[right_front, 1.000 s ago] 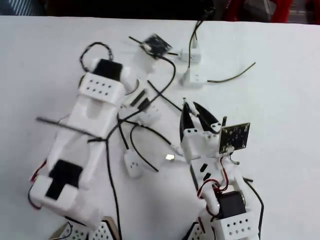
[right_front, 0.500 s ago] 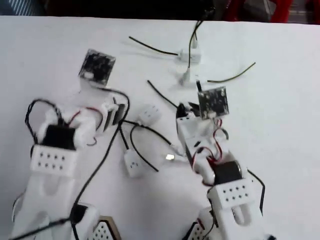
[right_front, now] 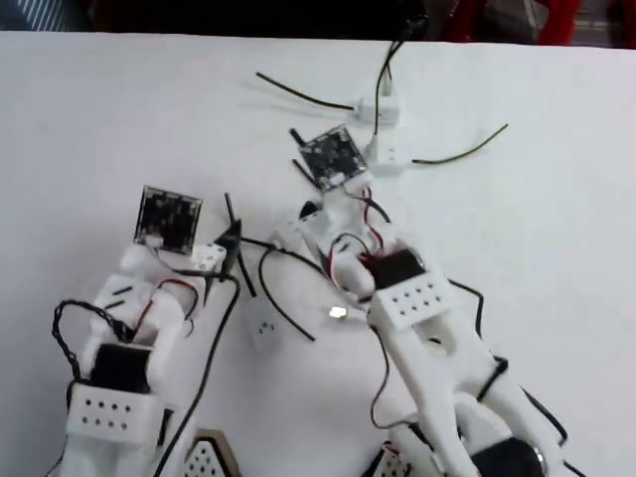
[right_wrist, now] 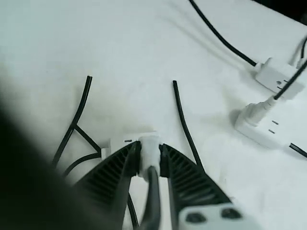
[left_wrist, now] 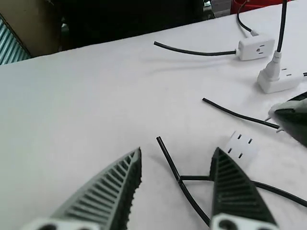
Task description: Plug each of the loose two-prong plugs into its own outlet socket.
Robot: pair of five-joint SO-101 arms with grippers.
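The right gripper (right_wrist: 149, 145) is clenched on a white two-prong plug (right_wrist: 148, 160), held between its ribbed fingers (right_wrist: 189, 179). The front of the plug sits against a white socket block (right_wrist: 120, 142) lying on the white table (right_front: 99, 109); whether the prongs are seated cannot be told. In the high view this block (right_front: 293, 231) lies near the middle of the table, at the right gripper's fingertips. The left gripper (left_wrist: 177, 154) is released, jaws spread wide, low over the table with a loose black cable (left_wrist: 165, 152) lying between the fingertips and the same block just beyond one of them. A second socket block (right_front: 263, 326) lies between the two arms, apart from both grippers. At the far side of the table are two more outlets: the farther outlet (left_wrist: 254, 47) shows an open socket face, and the nearer outlet (left_wrist: 283, 82) carries an inserted white plug (left_wrist: 274, 66).
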